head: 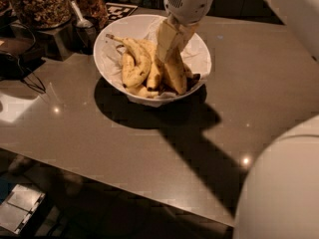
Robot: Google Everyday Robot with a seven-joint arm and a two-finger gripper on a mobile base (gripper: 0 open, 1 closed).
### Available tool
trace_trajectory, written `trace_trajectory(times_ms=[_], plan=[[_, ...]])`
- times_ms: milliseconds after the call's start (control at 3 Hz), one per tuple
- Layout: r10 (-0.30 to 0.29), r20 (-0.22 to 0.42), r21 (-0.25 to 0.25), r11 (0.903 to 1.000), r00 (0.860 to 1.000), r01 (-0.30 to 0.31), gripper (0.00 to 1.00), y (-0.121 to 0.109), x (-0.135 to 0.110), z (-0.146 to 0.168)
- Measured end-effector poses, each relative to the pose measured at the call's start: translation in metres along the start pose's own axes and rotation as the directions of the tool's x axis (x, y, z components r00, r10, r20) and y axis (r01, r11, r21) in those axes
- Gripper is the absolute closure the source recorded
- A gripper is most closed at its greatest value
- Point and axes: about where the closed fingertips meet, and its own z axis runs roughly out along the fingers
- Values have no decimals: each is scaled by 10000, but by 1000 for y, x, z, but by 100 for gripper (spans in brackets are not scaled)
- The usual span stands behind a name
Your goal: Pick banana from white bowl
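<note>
The white bowl (pixel 113 34), lined with crinkled paper, stands at the back middle of the grey table. Several bananas lie in it. A long yellow banana (pixel 176 75) with brown speckles lies in the right half, its dark end near the rim. A strongly curved banana (pixel 134 59) with a long thin stem lies in the left half. My gripper (pixel 171 43) hangs from the white wrist straight down into the bowl. It sits right over the upper end of the long banana and hides that end.
Glass jars of nuts (pixel 39 4) and a metal scoop (pixel 81 21) stand at the back left beside the bowl. A black cable (pixel 22 79) lies at the left edge. A tag marker (pixel 121 10) lies behind the bowl. My white body (pixel 281 183) fills the lower right.
</note>
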Motion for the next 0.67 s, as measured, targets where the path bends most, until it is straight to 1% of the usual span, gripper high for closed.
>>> trace_trajectory(times_ms=[333, 667], plan=[[-788, 604, -280, 9964, 9951, 806, 100, 11, 11, -33], [-1537, 1142, -822, 9831, 9815, 1636, 100, 22, 21, -59]])
